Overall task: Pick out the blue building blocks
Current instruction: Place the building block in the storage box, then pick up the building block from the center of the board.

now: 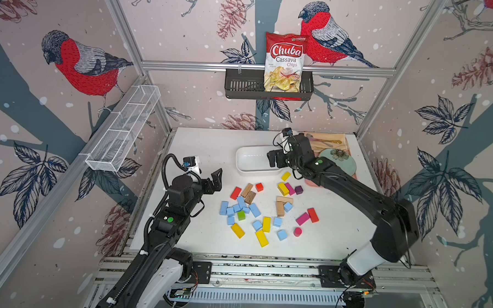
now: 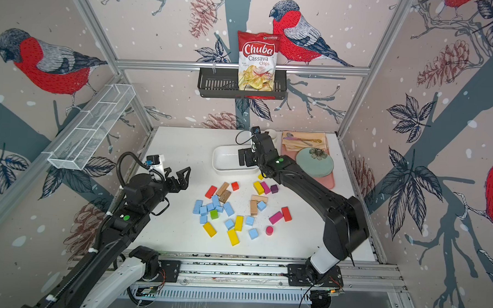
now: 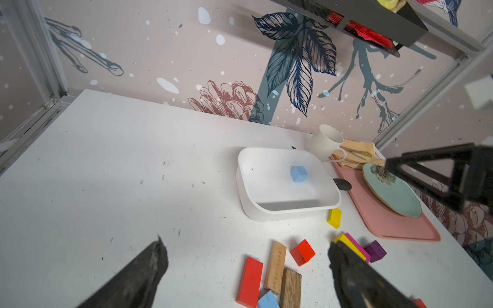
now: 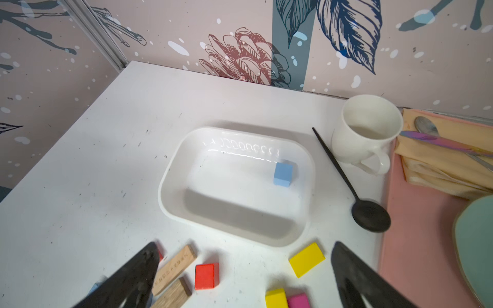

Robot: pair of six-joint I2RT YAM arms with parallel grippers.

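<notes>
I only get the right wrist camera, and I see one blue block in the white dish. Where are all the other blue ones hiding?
Observer: In both top views, most of the blue building blocks sit bunched next to a green block, about mid-table and nearer the left arm.
Kid: Ooh! Is the other claw grabbing one right now?
Observer: No. The left gripper is open and empty, hanging above the table just off to the side of that bunch.
</notes>
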